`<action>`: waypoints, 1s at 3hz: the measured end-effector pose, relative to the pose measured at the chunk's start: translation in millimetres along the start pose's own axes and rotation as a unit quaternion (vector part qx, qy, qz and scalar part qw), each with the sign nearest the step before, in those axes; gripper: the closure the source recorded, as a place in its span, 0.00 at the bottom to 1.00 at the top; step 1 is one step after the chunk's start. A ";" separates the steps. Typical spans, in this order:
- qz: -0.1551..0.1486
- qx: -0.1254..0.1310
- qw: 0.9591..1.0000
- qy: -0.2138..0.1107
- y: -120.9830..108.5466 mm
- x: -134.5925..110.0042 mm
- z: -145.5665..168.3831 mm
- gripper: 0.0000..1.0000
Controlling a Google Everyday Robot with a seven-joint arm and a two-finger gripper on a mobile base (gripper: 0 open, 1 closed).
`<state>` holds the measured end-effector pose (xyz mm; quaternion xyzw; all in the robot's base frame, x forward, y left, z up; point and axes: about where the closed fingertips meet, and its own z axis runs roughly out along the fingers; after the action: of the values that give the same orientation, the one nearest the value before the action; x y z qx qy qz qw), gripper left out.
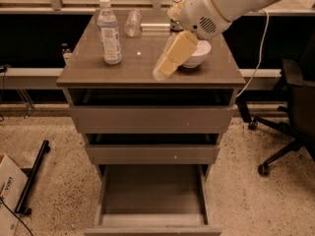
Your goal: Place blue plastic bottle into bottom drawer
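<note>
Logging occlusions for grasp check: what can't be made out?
Camera view:
- gripper, well above the cabinet top right of the blue plastic bottle, covers the white bowl's left side.
- bottom drawer: front cut by the lower edge.
- bottle label: print too small to read.
- upper drawers: insides in shadow.

This looks like an office or lab: a wheeled office chair (294, 100), speckled floor (256, 195), cardboard box (7, 193); my claw (165, 69) hangs above the table (123, 72).
</note>
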<state>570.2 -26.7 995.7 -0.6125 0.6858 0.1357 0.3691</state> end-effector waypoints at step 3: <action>0.030 0.063 0.990 -0.124 -77.3 -46.0 96.3 0.00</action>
<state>674.6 52.3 980.8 -0.5456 0.6599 0.1777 0.4850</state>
